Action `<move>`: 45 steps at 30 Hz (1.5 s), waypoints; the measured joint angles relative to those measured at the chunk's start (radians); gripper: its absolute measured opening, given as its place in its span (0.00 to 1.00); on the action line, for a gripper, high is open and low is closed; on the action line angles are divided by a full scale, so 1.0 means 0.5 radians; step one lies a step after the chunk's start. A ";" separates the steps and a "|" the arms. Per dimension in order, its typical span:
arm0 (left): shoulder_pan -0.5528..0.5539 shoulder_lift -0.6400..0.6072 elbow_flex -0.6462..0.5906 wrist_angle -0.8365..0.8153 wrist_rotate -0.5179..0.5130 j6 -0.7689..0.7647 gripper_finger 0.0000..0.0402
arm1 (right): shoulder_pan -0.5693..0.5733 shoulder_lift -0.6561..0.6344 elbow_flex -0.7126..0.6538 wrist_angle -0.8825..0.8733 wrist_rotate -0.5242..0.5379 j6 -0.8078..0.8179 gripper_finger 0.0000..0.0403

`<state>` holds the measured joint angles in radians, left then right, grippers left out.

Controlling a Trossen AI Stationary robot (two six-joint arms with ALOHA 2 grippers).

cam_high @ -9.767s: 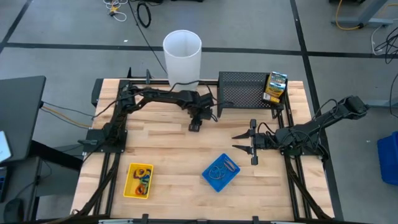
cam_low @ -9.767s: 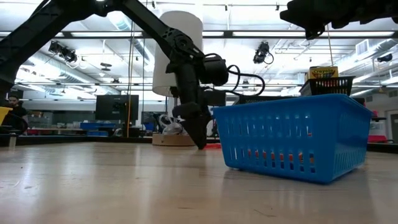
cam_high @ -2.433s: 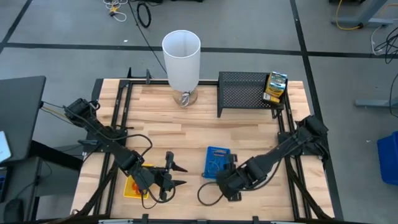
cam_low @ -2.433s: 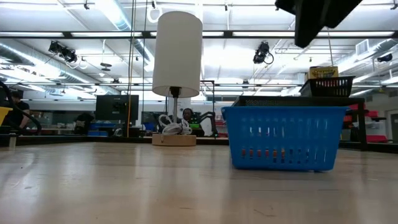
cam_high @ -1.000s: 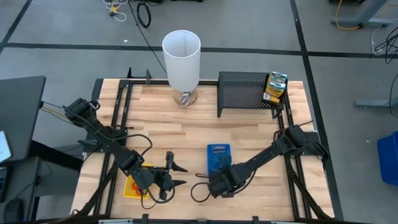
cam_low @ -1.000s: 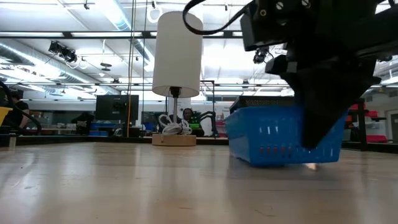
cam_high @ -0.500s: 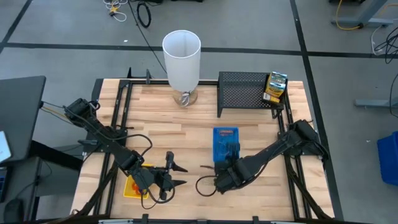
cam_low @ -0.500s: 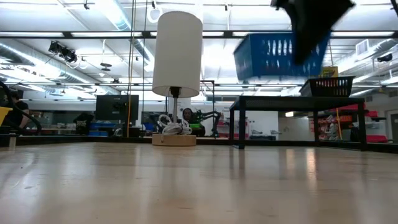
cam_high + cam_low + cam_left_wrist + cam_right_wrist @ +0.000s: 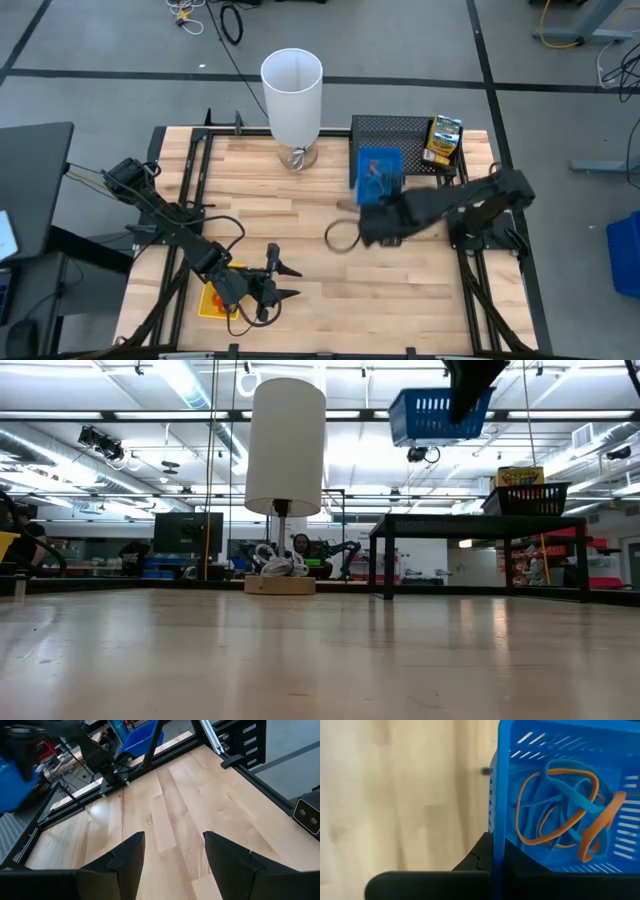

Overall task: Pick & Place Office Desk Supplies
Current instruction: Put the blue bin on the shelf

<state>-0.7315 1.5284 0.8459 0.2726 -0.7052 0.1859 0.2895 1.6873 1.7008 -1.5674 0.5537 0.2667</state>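
Blue tray (image 9: 378, 172) now lifted off the worktop (image 9: 300, 215), above the black rack (image 9: 400, 140); right claw (image 9: 378, 205) clamped on its wall; left claw (image 9: 285, 281) open by the yellow tray (image 9: 212, 300).

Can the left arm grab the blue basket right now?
Probably not. The blue basket hangs high in the right gripper, up by the black mesh rack, while the open left gripper waits at the table's opposite, near corner beside the yellow tray.
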 joint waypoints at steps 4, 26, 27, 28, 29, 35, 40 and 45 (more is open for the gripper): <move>0.002 0.000 0.000 0.001 0.000 -0.003 0.53 | -0.222 -0.175 -0.142 0.075 -0.092 -0.218 0.00; 0.132 0.000 0.000 0.011 0.012 -0.007 0.53 | -1.358 -0.489 -0.603 0.496 -0.651 -1.245 0.00; 0.135 0.000 0.000 0.011 0.012 -0.007 0.53 | -1.394 -0.489 -0.603 0.496 -0.663 -1.273 0.00; 0.141 0.000 0.000 0.011 0.013 -0.006 0.53 | -1.429 -0.489 -0.603 0.499 -0.685 -1.299 0.00; 0.145 0.000 0.000 0.011 0.014 -0.006 0.53 | -1.462 -0.489 -0.603 0.507 -0.710 -1.325 0.00; 0.158 0.000 0.000 -0.001 -0.010 0.005 0.53 | -1.634 -0.489 -0.603 0.518 -0.812 -1.421 0.00; 0.158 0.000 0.000 -0.002 -0.018 0.027 0.53 | -1.706 -0.488 -0.603 0.509 -0.869 -1.463 0.00; 0.158 0.000 0.000 -0.002 -0.023 0.031 0.53 | -1.771 -0.488 -0.603 0.486 -0.914 -1.491 0.00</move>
<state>-0.6525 1.5284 0.8459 0.2718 -0.7166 0.2015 -0.5961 1.4433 1.3994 -1.3245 0.0968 -0.4789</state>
